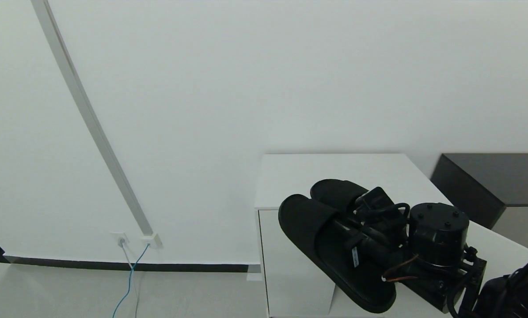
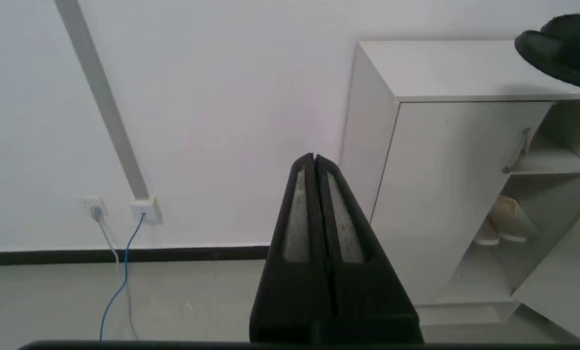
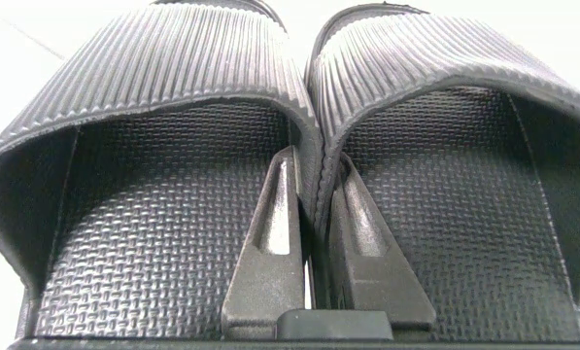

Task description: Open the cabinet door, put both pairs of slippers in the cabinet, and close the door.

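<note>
The right gripper (image 3: 316,170) pinches the black slippers (image 1: 305,218) by their touching inner edges — they look light, soft and bendy — a sound central hold.

No text, number or sign can be read; the small white sticker (image 1: 355,257) on the black right arm (image 1: 438,229) is too small to make out.

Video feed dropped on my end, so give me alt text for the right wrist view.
The right gripper clamps the touching inner sides of a pair of black slippers, with one finger tucked under each ribbed strap above the textured footbeds.
</note>
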Robot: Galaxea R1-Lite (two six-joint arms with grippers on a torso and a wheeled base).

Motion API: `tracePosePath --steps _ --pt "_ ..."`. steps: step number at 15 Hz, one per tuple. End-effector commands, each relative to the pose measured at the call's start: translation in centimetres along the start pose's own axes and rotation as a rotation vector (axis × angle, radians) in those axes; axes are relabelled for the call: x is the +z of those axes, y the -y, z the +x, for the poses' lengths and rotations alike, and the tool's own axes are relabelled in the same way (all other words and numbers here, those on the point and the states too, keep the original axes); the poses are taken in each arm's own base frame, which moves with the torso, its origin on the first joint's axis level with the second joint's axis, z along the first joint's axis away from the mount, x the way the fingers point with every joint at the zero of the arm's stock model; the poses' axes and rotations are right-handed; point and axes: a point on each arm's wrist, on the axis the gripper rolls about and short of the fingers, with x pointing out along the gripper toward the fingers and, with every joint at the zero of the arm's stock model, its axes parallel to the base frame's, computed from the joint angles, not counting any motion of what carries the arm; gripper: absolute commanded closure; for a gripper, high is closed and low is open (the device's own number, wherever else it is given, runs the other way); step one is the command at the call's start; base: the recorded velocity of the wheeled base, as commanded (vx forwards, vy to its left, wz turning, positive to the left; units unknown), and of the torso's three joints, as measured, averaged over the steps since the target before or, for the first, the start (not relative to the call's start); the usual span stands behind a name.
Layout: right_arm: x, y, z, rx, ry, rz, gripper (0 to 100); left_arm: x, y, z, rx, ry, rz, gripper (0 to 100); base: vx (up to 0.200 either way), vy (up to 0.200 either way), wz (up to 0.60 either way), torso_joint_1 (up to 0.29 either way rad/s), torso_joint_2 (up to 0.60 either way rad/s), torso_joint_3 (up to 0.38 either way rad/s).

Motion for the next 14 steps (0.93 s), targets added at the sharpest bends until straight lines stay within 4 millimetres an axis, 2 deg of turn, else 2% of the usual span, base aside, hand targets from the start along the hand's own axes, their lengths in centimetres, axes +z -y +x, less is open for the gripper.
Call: tracePosePath --steps 1,5,14 --pt "-0.19 -0.03 -0.01 0.001 -0.007 -0.001 100 -0.03 0.0 0.02 -0.001 -0.003 0.001 100 0.0 0.0 0.0 0.0 0.0 0.0" --pt "-0.22 -0.12 -0.04 0.004 -0.008 -0.002 100 0.01 0.0 0.01 -0.001 -0.001 0.001 100 0.0 0.0 0.0 0.0 0.0 0.0" --pt "-0.51 -0.34 -0.02 0.012 -0.019 -0.005 100 -0.03 0.0 0.02 -0.001 -0.003 0.001 100 0.0 -0.2 0.0 0.001 0.0 0.003"
